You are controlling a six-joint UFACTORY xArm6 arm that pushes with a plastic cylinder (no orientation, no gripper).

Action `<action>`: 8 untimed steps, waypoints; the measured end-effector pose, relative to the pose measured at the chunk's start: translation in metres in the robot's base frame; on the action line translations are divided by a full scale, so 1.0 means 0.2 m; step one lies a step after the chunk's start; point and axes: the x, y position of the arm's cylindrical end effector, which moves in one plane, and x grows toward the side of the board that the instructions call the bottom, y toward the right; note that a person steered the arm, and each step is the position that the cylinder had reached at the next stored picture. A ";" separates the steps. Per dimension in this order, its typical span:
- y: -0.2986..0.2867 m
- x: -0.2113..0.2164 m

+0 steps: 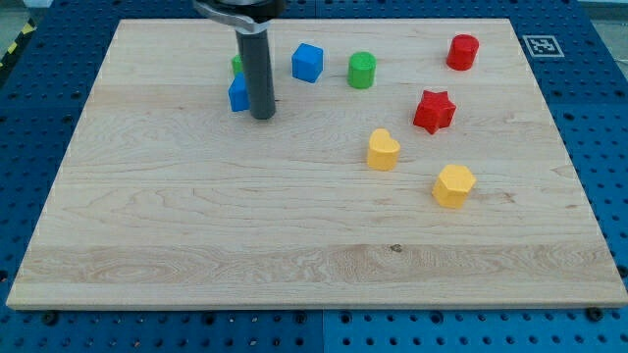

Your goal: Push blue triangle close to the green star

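Observation:
My tip point(263, 116) rests on the wooden board point(196, 216) near the view's top left. The blue triangle point(237, 94) sits right against the rod's left side, partly hidden by it. Just above it, a bit of the green star point(236, 64) peeks out at the rod's left edge; most of it is hidden behind the rod. The blue triangle and green star are very close together.
A blue cube point(307, 62) and a green cylinder point(362, 70) sit to the right of the rod. A red cylinder point(463, 51) is at the top right. A red star point(434, 111), a yellow heart point(383, 150) and a yellow hexagon point(453, 185) lie at the right.

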 end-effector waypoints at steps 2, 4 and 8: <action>0.00 -0.01; -0.14 -0.06; -0.34 -0.14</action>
